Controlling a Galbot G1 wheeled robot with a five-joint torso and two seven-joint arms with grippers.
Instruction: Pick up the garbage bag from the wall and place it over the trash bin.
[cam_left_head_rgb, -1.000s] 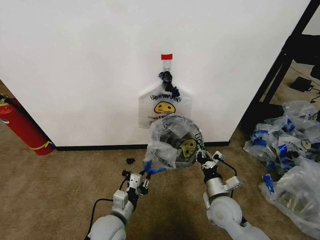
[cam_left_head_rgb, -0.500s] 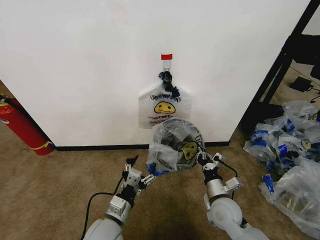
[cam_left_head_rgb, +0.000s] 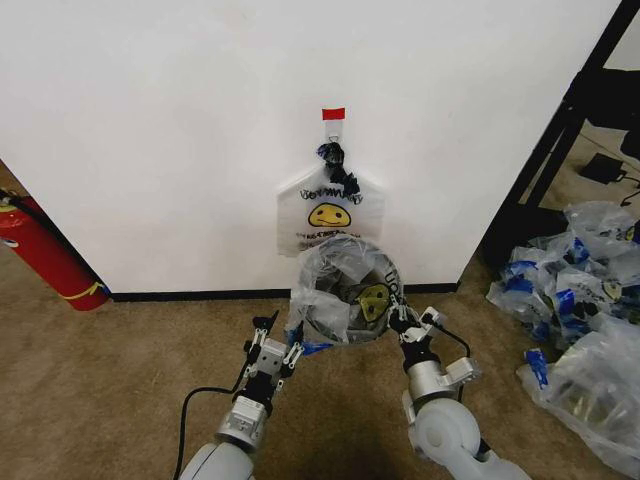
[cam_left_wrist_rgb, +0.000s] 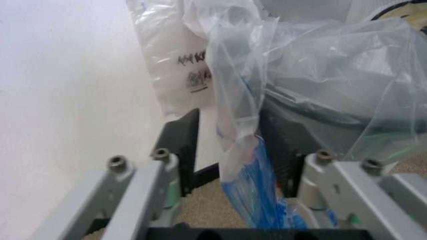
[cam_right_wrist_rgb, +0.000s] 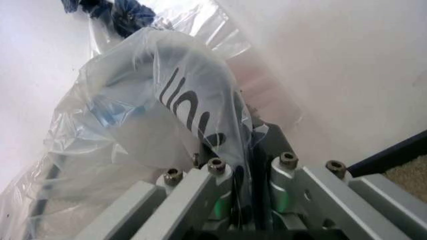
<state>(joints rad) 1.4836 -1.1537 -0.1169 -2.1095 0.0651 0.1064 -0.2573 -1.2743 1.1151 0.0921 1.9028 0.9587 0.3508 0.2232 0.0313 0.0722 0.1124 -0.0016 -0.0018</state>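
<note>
The garbage bag (cam_left_head_rgb: 340, 270), crinkly and whitish with a yellow smiley, is draped over the black trash bin (cam_left_head_rgb: 338, 305) at the foot of the wall (cam_left_head_rgb: 150, 130). My right gripper (cam_left_head_rgb: 397, 312) is shut on the bag's right edge; in the right wrist view the garbage bag (cam_right_wrist_rgb: 160, 100) is pinched in the right gripper (cam_right_wrist_rgb: 250, 155). My left gripper (cam_left_head_rgb: 283, 328) is open at the bag's lower left. In the left wrist view the bag's blue strip (cam_left_wrist_rgb: 250, 195) hangs loose between the left gripper's (cam_left_wrist_rgb: 230, 150) spread fingers, and the bin's dark rim (cam_left_wrist_rgb: 313, 107) shows through the plastic.
A second smiley bag (cam_left_head_rgb: 330, 210) hangs from the hook under red tape (cam_left_head_rgb: 333, 114). A red fire extinguisher (cam_left_head_rgb: 45, 255) leans at the left. Heaped clear bags with blue labels (cam_left_head_rgb: 580, 300) lie at the right beside a black frame (cam_left_head_rgb: 545, 150). The floor is brown carpet.
My left gripper let go of the bag's blue strip, then rose beside it and now has its fingers around the strip. The bag shifted slightly left; the right gripper kept its hold.
</note>
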